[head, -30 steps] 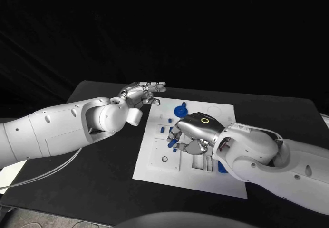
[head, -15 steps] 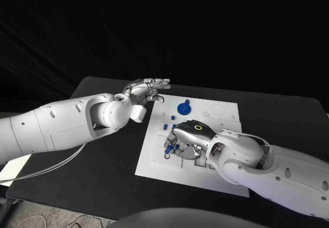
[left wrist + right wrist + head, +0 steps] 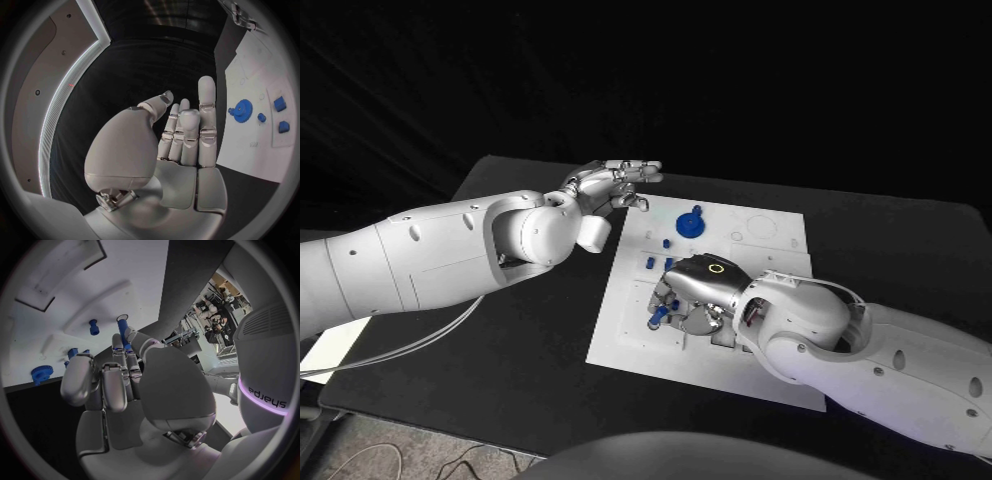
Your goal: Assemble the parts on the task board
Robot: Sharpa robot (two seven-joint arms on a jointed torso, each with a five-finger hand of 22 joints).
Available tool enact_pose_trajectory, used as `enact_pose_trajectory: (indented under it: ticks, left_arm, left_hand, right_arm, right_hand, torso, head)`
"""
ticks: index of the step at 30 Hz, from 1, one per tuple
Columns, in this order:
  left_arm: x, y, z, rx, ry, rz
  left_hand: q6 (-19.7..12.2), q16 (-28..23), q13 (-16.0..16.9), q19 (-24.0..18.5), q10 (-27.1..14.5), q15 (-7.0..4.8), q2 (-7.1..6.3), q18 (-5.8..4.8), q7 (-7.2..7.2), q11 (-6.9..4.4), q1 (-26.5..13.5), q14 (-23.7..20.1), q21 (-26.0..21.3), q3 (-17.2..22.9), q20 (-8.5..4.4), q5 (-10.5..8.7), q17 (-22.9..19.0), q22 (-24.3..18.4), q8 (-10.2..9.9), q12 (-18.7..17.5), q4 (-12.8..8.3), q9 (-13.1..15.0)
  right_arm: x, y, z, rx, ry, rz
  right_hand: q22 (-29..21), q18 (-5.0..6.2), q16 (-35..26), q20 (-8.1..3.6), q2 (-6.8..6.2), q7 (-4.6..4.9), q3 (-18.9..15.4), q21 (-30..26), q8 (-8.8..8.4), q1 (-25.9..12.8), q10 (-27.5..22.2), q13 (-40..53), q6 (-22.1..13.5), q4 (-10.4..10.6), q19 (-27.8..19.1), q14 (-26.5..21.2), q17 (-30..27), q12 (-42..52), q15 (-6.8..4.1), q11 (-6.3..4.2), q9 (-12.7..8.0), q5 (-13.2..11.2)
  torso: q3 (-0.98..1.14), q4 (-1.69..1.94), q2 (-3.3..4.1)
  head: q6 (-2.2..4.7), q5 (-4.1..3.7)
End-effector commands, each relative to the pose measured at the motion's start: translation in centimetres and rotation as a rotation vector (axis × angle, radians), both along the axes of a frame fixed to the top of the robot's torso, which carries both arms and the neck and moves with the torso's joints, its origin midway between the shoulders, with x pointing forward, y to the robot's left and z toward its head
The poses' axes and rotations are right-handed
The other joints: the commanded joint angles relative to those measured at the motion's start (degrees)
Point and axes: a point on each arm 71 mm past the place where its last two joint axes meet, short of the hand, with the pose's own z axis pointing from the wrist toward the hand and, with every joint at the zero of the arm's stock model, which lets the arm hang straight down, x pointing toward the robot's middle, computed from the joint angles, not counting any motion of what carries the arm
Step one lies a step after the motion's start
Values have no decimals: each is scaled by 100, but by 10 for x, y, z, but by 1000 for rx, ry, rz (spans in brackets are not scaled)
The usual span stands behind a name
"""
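- The white task board [image 3: 635, 325] is laid on the black bench [image 3: 516, 360], in its middle.
- The right robot hand [image 3: 687, 305] is lowered over the board's centre; a blue peg [image 3: 123, 332] is pinched at its fingertips (seen best from the right wrist).
- The left robot hand [image 3: 609, 184] is held above the bench just beside the board's far left corner, fingers straight and nothing grasped.
- A blue gear [image 3: 691, 222] is seated on the board's far part, near the left robot hand.
- Small blue parts [image 3: 648, 263] are placed between the gear and the right robot hand.
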Motion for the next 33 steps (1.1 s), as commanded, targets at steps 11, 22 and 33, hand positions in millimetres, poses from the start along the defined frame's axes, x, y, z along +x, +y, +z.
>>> enact_pose_trajectory:
  ticks: [11,22,33]
  left_arm:
    - [-1,-2,1,-9,-9,-17]
    - [-1,-2,2,-9,-10,-18]
    - [-1,-3,2,-9,-9,-18]
  left_hand:
    - [-35,31,-6,-20,-37,17,27,50,-12,-9,1,-39,-21,-39,13,2,-3,-5,19,31,-8,1]
    - [-35,31,-6,-20,-37,17,27,50,-12,-9,1,-39,-21,-39,13,2,-3,-5,19,31,-8,1]
    - [-35,31,-6,-20,-37,17,27,50,-12,-9,1,-39,-21,-39,13,2,-3,-5,19,31,-8,1]
  right_arm:
    - [0,4,-8,-82,9,15]
    - [-2,10,-10,-103,-3,23]
    - [-1,14,-12,-114,-26,17]
  right_hand:
    - [-6,24,6,-25,87,31,5,-13,16,33,172,5,28,-41,-2,276,-10,-8,-18,-155,6,16]
    - [-14,25,3,-24,87,32,6,-18,14,29,171,5,26,-42,-5,275,-17,-11,-16,-154,6,16]
    - [-362,78,-177,187,-272,193,-155,-265,-146,-459,-946,-84,-640,52,-158,198,-323,-131,215,113,-142,231]
  torso:
    - [0,4,1]
    - [-1,4,-1]
    - [-2,6,-6]
  head:
    - [-36,47]
    - [-56,60]
    - [-60,70]
